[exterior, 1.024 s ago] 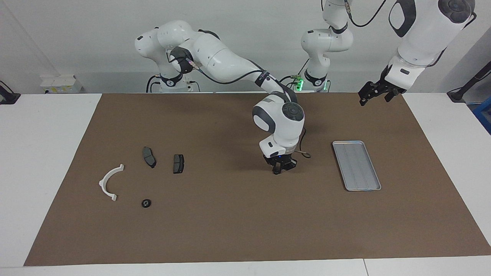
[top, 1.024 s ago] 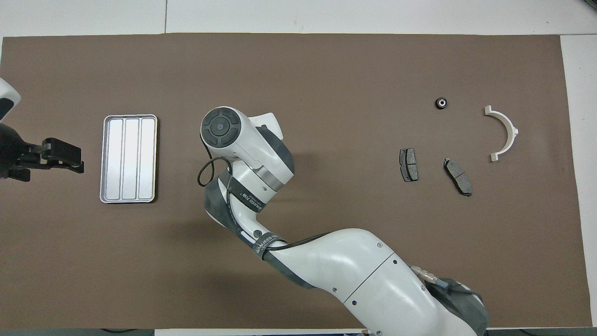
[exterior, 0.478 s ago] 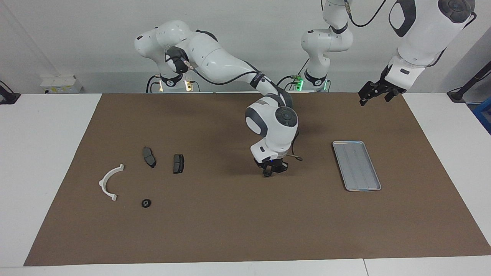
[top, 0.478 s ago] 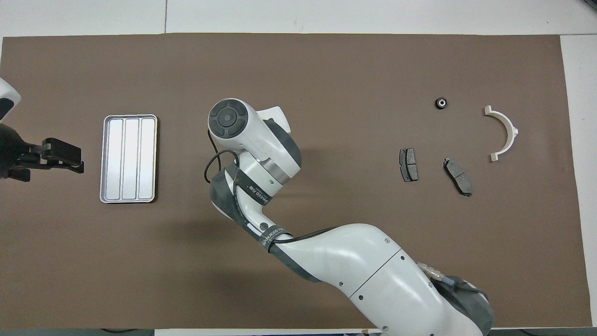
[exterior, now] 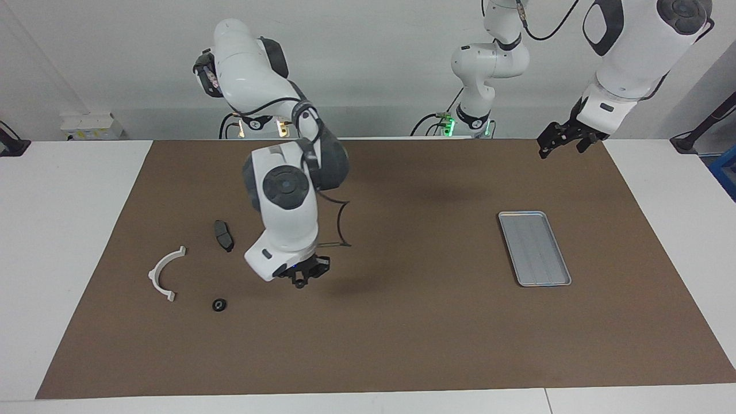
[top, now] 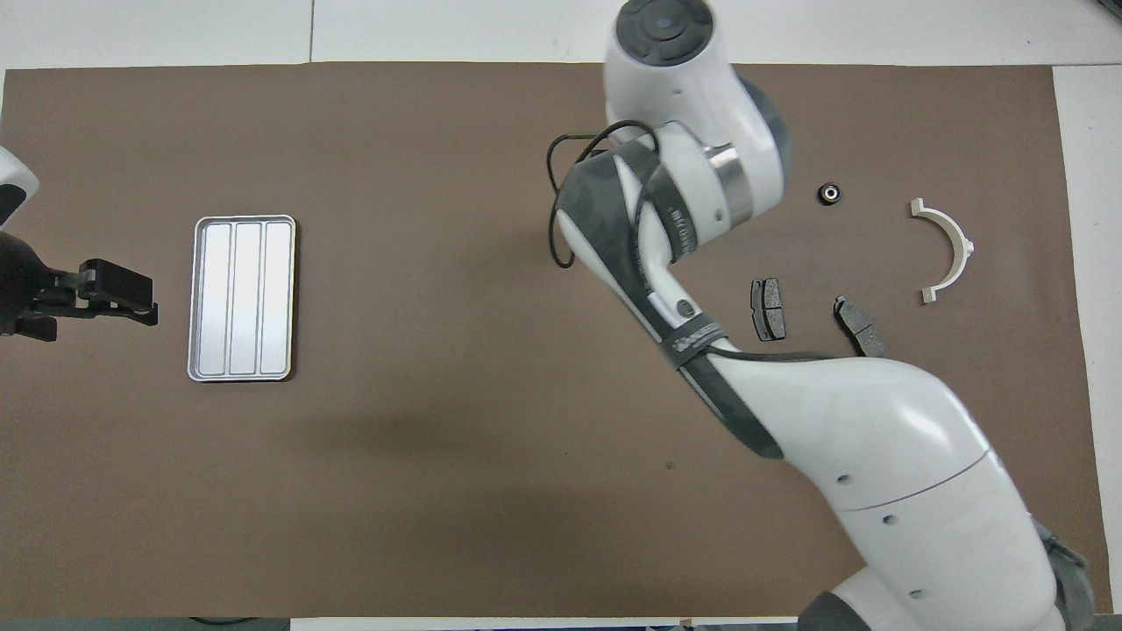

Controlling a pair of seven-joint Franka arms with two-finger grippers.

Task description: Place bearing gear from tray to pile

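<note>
Brown mat (exterior: pixel 402 322), right gripper (exterior: pixel 303 277) shut, raised near bearing gear (exterior: pixel 219 305)

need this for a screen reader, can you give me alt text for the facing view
The right gripper, shut, hangs over the brown mat beside a pile of parts: a white arc, a brake pad and a small black gear. The empty tray lies toward the left arm's end, where the left gripper waits open.

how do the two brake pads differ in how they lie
In the overhead view, one brake pad lies in full view, its long side running away from the robots. The other brake pad lies slanted, partly covered by the right arm, toward the white arc. Both are dark grey, flat on the mat.
</note>
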